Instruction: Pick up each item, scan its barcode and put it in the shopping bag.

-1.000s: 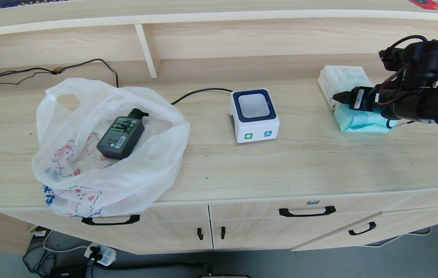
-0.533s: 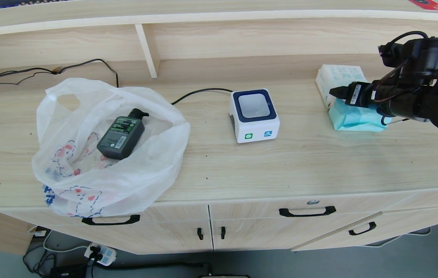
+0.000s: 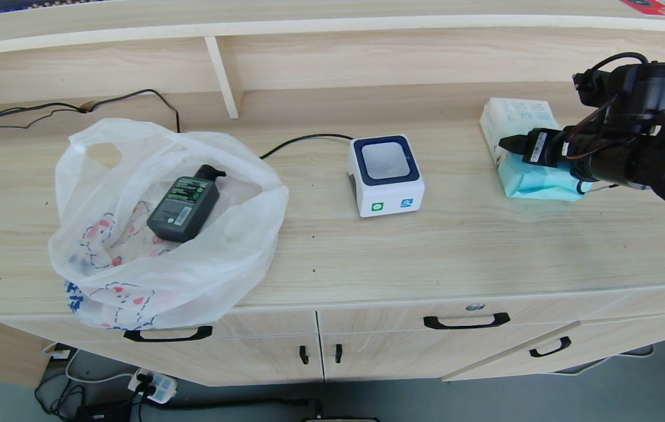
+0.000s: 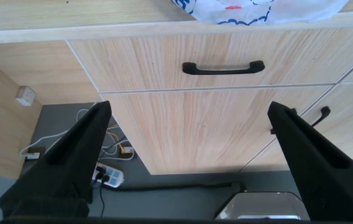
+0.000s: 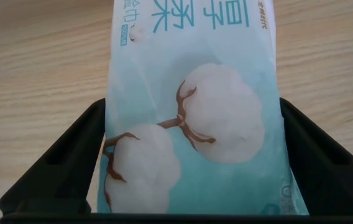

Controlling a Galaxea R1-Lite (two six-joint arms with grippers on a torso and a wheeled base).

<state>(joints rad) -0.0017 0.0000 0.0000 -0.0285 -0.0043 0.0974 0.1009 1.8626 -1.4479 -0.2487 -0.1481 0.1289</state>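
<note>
My right fingers stand open around the tissue pack on both long sides, with the cotton picture facing up between them. The pack is at the far right of the tabletop, well apart from the barcode scanner in the middle. I cannot tell whether it has come clear of the wood yet. My left fingers are spread wide and hold nothing, hanging low in front of a drawer front under the shopping bag.

1 item, a dark pump bottle, lies in the bag already, so I judge this pack to be the next item and the lift-and-scan to be the step.

The pack is soft and its wrap is slick, so I should squeeze firmly enough that it does not slip or sag, but not so hard that it buckles. I see no barcode on the upper face, so it is probably on the underside or a side. I should raise the pack straight up, carry it left to the scanner's window, and turn my wrist until the hidden face meets the glass. I should hold it close and steady there, keeping my fingers off the code.
</note>
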